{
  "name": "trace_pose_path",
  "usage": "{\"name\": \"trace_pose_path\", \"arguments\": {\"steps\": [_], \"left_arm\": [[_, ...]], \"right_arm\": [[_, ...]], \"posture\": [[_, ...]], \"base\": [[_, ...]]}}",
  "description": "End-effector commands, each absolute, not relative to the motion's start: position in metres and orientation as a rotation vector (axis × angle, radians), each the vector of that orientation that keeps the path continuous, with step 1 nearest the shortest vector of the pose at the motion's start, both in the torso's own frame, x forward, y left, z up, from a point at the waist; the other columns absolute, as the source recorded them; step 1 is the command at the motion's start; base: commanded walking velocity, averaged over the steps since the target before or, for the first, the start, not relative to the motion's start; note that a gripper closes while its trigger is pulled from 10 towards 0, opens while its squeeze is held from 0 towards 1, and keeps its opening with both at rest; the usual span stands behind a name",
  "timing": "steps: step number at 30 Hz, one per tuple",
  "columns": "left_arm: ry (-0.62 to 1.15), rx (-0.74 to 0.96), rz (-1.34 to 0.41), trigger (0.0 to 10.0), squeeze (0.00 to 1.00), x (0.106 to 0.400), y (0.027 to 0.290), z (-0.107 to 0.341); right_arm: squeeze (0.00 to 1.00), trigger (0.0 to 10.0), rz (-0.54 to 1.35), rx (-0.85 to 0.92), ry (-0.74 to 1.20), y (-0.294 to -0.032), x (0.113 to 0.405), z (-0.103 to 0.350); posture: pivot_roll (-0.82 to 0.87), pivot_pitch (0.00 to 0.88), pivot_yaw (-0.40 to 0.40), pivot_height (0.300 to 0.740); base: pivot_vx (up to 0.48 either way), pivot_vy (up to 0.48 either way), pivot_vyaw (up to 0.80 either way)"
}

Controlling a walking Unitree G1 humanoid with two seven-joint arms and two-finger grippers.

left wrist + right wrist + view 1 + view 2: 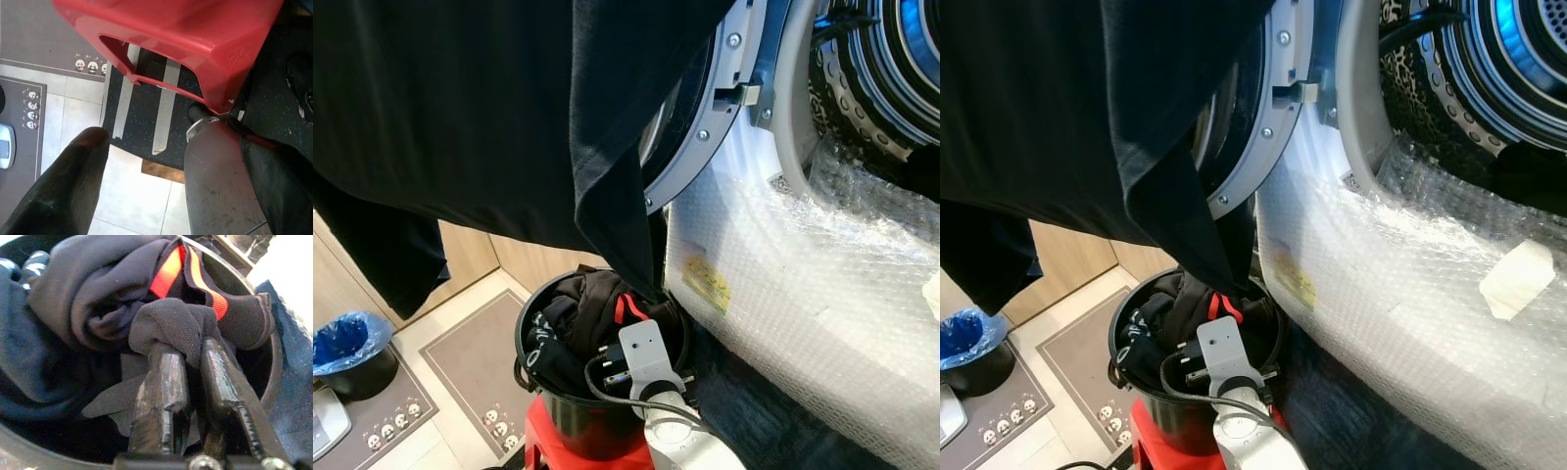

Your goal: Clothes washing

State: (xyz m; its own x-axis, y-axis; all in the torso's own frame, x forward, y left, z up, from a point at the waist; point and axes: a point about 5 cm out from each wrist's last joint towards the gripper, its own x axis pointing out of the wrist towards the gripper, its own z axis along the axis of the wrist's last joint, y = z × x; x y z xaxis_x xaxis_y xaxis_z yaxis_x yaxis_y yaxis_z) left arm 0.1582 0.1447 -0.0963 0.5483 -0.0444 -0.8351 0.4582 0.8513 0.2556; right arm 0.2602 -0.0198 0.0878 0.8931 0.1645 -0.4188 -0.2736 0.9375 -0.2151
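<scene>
A large black garment hangs across the upper left, one corner trailing down into a black bucket of dark clothes. The bucket stands on a red stool beside the washing machine. My right arm reaches into the bucket, its wrist at the rim. In the right wrist view my right gripper is shut on a fold of black knit fabric, next to a dark piece with a red-orange stripe. My left gripper hangs low by the stool, fingers apart over the floor.
The washer's round door stands open and the drum shows at the upper right. Bubble wrap covers the machine's front. A bin with a blue bag, grey mats and a scale lie on the floor to the left.
</scene>
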Motion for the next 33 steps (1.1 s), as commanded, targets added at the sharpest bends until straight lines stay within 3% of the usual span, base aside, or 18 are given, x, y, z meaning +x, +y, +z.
{"name": "trace_pose_path", "arguments": {"steps": [1, 33], "left_arm": [[1.097, 0.446, -0.402, 10.0, 0.0, 0.1169, 0.1294, -0.1118], [1.097, 0.446, -0.402, 10.0, 0.0, 0.1169, 0.1294, -0.1118]], "right_arm": [[0.0, 0.0, 0.282, -0.131, 0.403, 0.0176, 0.2508, 0.1052], [0.0, 0.0, 0.282, -0.131, 0.403, 0.0176, 0.2508, 0.1052]], "posture": [[-0.03, 0.174, -0.046, 0.74], [-0.03, 0.174, -0.046, 0.74]], "base": [[0.0, 0.0, 0.0], [0.0, 0.0, 0.0]]}}
